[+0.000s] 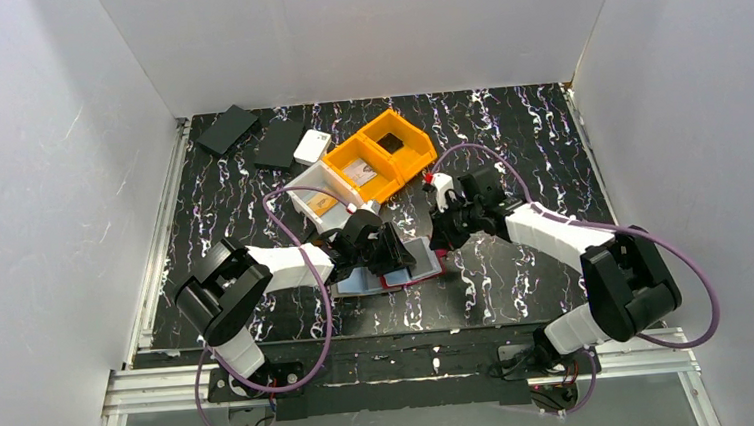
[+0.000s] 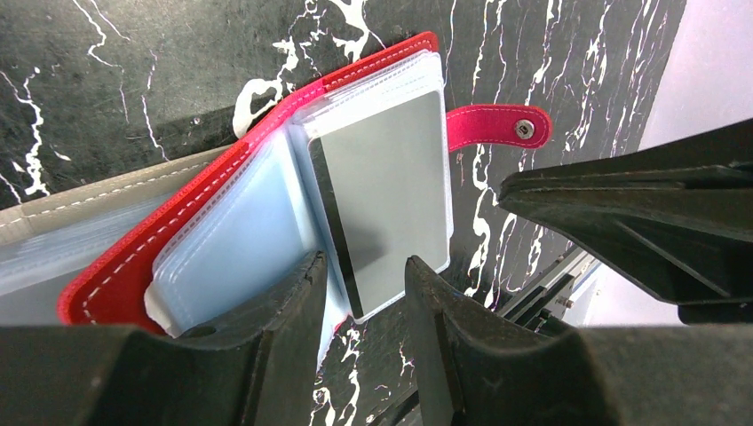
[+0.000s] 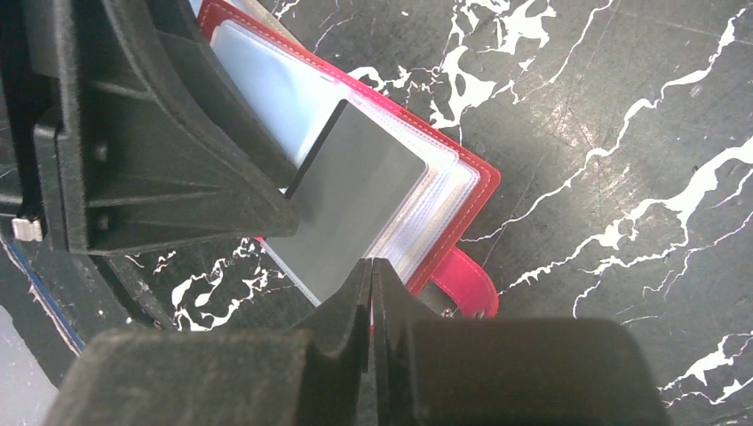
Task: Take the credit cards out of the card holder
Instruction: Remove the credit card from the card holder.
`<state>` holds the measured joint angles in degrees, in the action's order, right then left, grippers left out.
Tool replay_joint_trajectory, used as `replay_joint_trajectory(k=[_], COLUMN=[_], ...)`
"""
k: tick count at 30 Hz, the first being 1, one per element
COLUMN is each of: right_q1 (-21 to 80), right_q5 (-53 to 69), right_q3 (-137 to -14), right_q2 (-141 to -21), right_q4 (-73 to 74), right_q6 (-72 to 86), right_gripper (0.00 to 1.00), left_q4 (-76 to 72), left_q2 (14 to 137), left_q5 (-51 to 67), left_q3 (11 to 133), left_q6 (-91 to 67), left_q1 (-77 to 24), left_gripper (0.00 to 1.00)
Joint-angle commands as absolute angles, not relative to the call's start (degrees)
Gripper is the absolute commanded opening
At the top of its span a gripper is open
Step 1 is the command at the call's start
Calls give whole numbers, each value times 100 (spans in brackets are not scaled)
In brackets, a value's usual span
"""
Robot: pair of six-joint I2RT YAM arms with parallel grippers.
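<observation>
A red card holder (image 2: 115,275) lies open on the black marbled table, its clear sleeves fanned out. Its strap (image 2: 497,127) sticks out to the side. A grey credit card (image 2: 391,195) sits in the top sleeve. My left gripper (image 2: 364,262) stands open over the holder, its fingers straddling the card's near corner. My right gripper (image 3: 371,264) is shut, with its tips at the sleeve's outer edge beside the card (image 3: 355,195). Whether it pinches anything does not show. In the top view both grippers (image 1: 396,252) (image 1: 445,236) meet over the holder (image 1: 422,265).
A second, grey holder (image 2: 80,222) with clear sleeves lies partly under the red one. Two joined orange bins (image 1: 384,152) and a white bin (image 1: 317,199) stand behind. Flat black things (image 1: 227,128) (image 1: 280,143) and a small white box (image 1: 311,147) lie at the back left.
</observation>
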<state>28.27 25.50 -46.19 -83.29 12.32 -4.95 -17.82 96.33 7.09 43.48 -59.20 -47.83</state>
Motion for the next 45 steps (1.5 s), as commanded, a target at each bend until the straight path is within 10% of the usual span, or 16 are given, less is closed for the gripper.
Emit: replay_joint_trajectory(k=[1,45], right_q1=[2856,3388], right_q5=[2662,1949], right_q3=[-4492,-4834], right_q2=[-8173,-9181], right_q4=[1057,1256], right_q6=[-555,-669], right_gripper=[8,6], left_q4=[-1660,-2544], left_q2=[9773,10066], left_q5=[671,1129], left_q3=[4354,4007], left_q6=[-5877,-6253], left_q1=[-4761,-4619], left_gripper=[37,29])
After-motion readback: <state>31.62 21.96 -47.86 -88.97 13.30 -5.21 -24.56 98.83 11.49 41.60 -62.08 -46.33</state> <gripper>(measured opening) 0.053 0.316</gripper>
